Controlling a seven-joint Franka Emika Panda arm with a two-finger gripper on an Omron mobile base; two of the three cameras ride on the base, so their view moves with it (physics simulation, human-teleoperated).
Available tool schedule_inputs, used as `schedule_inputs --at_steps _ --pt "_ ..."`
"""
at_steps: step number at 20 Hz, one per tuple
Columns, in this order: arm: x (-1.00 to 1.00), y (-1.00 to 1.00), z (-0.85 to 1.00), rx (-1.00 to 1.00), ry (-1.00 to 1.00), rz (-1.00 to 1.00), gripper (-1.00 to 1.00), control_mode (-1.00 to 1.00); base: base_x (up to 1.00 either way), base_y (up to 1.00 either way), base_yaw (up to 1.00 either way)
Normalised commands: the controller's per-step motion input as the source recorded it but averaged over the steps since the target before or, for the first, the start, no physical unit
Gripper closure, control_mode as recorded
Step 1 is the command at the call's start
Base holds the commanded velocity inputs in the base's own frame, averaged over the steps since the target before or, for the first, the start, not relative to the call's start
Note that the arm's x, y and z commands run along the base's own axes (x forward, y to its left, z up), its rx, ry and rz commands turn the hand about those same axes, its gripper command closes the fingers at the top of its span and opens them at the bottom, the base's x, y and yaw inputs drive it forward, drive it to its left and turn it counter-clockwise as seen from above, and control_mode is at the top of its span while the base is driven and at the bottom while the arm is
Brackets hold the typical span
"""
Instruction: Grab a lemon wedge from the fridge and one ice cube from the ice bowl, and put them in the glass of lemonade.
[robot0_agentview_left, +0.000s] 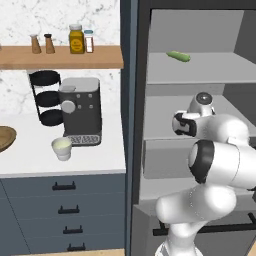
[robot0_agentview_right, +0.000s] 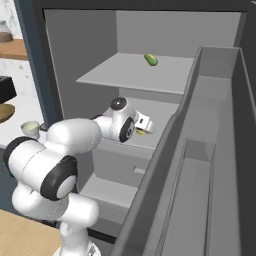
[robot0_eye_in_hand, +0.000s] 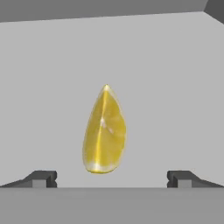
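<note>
The lemon wedge (robot0_eye_in_hand: 104, 131) should be centred between the wide-open pincer (robot0_eye_in_hand: 111, 178) before being squeezed gently.

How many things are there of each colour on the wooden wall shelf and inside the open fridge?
Brown: 2, the two shakers on the shelf
Yellow: 2, the jar and the lemon wedge
Green: 1, the vegetable
White: 1, the small jar
Total: 6
</note>
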Motion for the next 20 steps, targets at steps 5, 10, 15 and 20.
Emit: schedule_inputs --at_steps 5,10,15,20 --pt "0.43 0.0 -0.07 0.0 0.0 0.0 -1.0 -1.0 0.0 0.0 0.0" --pt "0.0 -0.12 -0.33 0.0 0.0 0.0 -1.0 -1.0 0.0 0.0 0.0" --pt "0.05 -0.07 -0.27 0.0 0.0 0.0 1.0 -1.0 0.0 0.0 0.0" --pt "0.18 0.0 -0.07 0.0 -0.01 0.0 1.0 -1.0 0.0 0.0 0.0"
